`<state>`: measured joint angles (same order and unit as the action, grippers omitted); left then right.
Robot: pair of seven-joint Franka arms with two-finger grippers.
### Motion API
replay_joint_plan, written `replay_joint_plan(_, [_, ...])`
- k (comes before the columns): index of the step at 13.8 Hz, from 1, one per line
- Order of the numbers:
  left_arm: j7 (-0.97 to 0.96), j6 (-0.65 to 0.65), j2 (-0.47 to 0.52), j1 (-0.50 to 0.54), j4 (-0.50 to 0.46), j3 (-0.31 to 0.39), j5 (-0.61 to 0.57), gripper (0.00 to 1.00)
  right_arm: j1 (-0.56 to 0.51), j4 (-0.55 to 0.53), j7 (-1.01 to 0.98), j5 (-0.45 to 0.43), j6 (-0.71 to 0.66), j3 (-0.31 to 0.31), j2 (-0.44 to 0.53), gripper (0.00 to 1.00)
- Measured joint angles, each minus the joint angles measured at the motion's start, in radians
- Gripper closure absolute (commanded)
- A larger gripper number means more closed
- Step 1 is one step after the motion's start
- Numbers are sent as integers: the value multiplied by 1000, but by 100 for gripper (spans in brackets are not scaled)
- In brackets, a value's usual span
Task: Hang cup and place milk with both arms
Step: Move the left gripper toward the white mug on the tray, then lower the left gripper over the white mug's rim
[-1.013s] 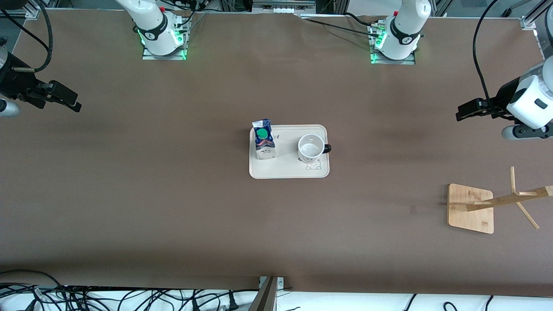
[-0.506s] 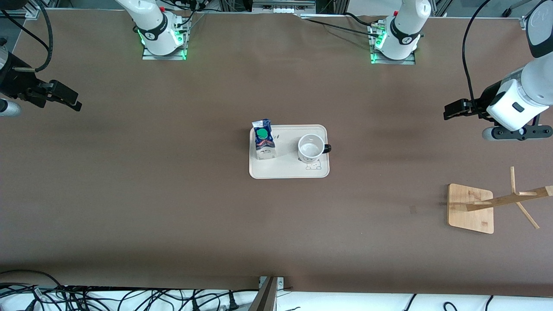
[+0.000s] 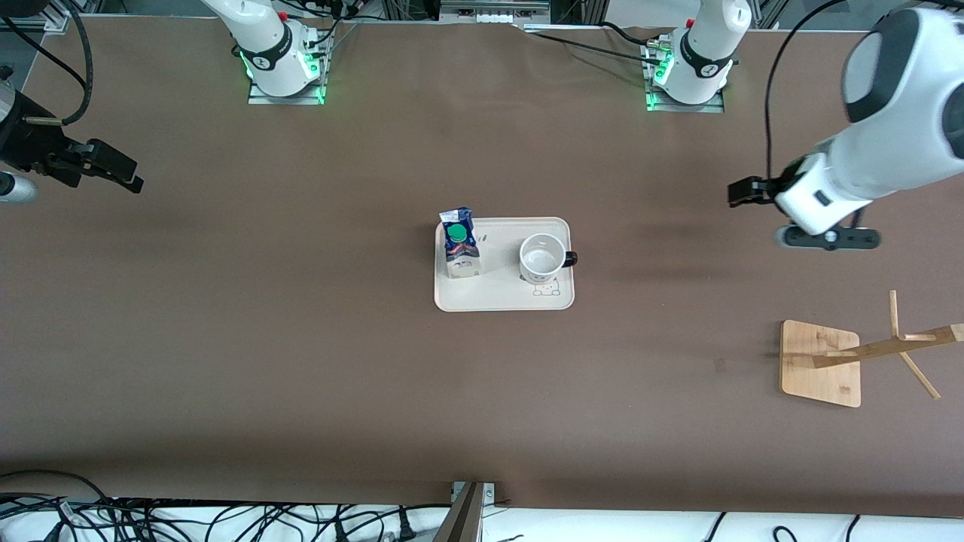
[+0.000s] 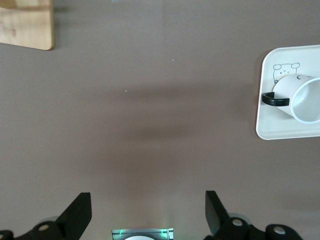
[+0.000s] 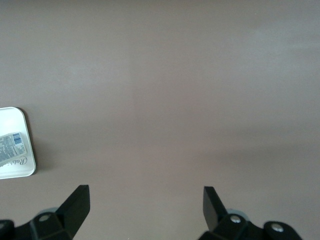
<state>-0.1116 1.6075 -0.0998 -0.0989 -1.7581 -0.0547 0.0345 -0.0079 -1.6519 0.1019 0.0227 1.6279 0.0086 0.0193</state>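
Note:
The white cup [image 3: 542, 258] with a black handle stands on a cream tray [image 3: 503, 299] at mid-table. The blue and white milk carton [image 3: 459, 243] with a green cap stands on the same tray, toward the right arm's end. My left gripper [image 3: 742, 193] is open and empty over bare table toward the left arm's end; its wrist view shows the cup [image 4: 301, 97] and tray [image 4: 265, 130]. My right gripper [image 3: 120, 175] is open and empty over the table at the right arm's end; its wrist view shows the tray corner [image 5: 27, 167] and a bit of the carton [image 5: 11, 150].
A wooden cup rack with a square base [image 3: 821, 363] and slanted pegs [image 3: 907, 346] stands toward the left arm's end, nearer the front camera; its base also shows in the left wrist view [image 4: 26, 23]. Cables lie along the table's front edge.
My left arm has swung in from the table's end toward the tray, its gripper staying open. The right arm has not moved. The cup and milk have not moved.

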Motion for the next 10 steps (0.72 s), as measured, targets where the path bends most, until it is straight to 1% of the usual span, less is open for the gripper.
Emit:
replay_joint_plan(2, [-1, 59, -2, -21, -56, -1, 0, 0, 0, 0, 0, 0, 0, 0, 0, 0])
replay_joint_plan(4, [-1, 98, -8, -35, -92, 0, 0, 0, 0, 0, 0, 0, -1, 1, 0, 0])
replay_joint_plan(7, [-2, 154, -42, -63, -105, 0, 0, 0, 0, 0, -1, 0, -2, 1, 0, 0])
replay_joint_plan(10, [-15, 224, -98, -125, -106, -1, 0, 0, 1, 0, -1, 0, -3, 1, 0, 0])
